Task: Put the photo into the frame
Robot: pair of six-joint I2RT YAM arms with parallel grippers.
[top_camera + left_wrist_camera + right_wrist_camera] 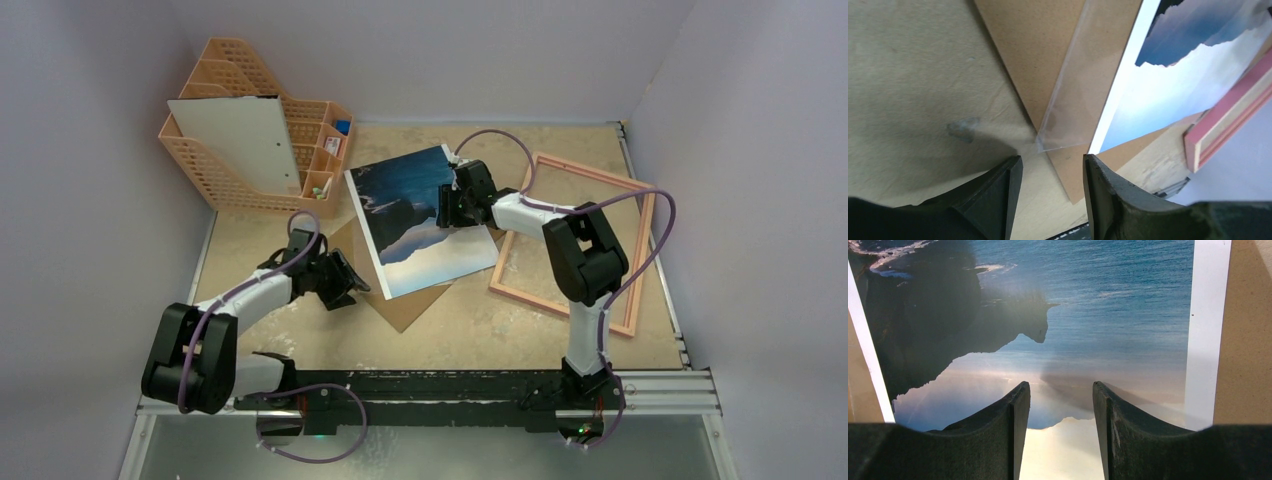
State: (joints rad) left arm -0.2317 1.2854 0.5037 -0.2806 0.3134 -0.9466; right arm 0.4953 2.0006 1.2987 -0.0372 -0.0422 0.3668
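- Lying picture-side up near the middle of the surface (480,335), the photo (400,215) showed blue sea and dark mountains and sat turned at an angle.
- It rested on a brown board (405,300), one corner of which stuck out past the photo toward the arms.
- A clear sheet (1068,115) lay on the board beside the photo's left edge, with its corner just ahead of the left fingertips.
- The left gripper (350,285) sat low at the board's left edge, jaws apart and grasping nothing.
- The right gripper (450,210) was over the photo's right side, jaws apart with nothing between them. Whether its fingertips touched the print could not be told.
- The frame (600,177) lay flat just to the right of the photo, with the surface showing through its middle.
- An orange mesh rack (190,150) stood at the far left, with a white panel leaning in it.
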